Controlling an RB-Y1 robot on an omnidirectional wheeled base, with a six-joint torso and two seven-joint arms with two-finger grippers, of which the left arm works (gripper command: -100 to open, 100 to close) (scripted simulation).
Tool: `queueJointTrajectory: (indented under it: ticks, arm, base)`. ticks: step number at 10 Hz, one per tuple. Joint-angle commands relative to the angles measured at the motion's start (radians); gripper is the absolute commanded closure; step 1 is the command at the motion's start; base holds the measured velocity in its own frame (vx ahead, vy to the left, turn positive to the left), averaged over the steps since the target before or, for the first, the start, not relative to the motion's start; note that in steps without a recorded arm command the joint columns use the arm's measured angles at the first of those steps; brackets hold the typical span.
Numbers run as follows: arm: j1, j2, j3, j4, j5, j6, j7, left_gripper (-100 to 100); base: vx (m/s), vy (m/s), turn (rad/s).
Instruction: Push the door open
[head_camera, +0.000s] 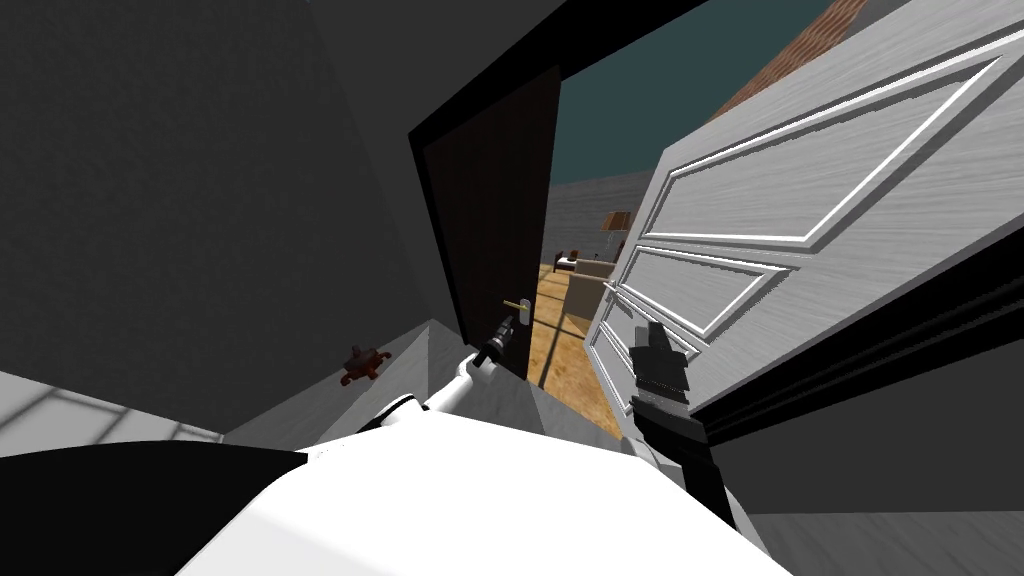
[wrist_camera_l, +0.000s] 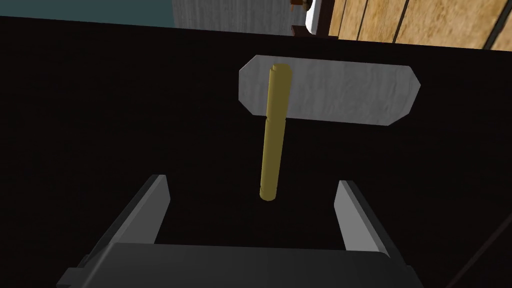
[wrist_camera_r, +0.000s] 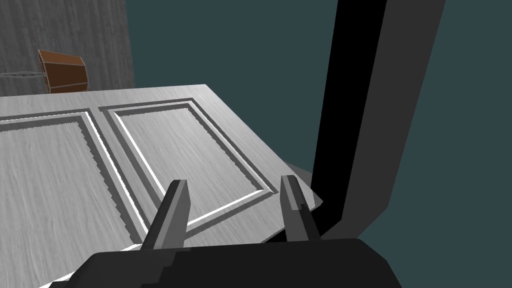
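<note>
A white panelled door (head_camera: 800, 230) stands swung partway into the room beyond, at the right of a gap. A dark door leaf (head_camera: 490, 220) with a brass lever handle (head_camera: 517, 304) stands at the left of the gap. My left gripper (head_camera: 503, 330) is just short of that handle. In the left wrist view the left gripper (wrist_camera_l: 252, 180) is open, and the tip of the brass handle (wrist_camera_l: 274, 132), fixed to a grey plate (wrist_camera_l: 345, 95), reaches down between its fingers. My right gripper (head_camera: 655, 350) is at the white door's lower panels. It (wrist_camera_r: 234, 181) is open and holds nothing, close to the white door (wrist_camera_r: 100, 160).
A black door frame (head_camera: 850, 360) runs along the right. Through the gap lie a wooden floor (head_camera: 560, 350), pale furniture (head_camera: 590, 275) and a brown-shaded lamp (head_camera: 615, 222). A small brown object (head_camera: 362, 365) lies on the grey floor at my left, by the dark wall.
</note>
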Motion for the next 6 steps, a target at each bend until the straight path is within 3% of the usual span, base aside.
queueJointTrajectory:
  ticks: [1,5,6]
  arm:
    - [-0.025,0.001,-0.01,0.036,0.005,0.001,0.0,-100]
    - [-0.07,0.002,-0.028,0.103,0.013,0.002,0.0,-100]
    - [-0.064,0.003,-0.026,0.092,0.012,0.003,0.001,-100]
  base:
    - [0.09,0.144,-0.074]
    - [0.074,0.128,-0.05]
    - [0.034,0.041,-0.01]
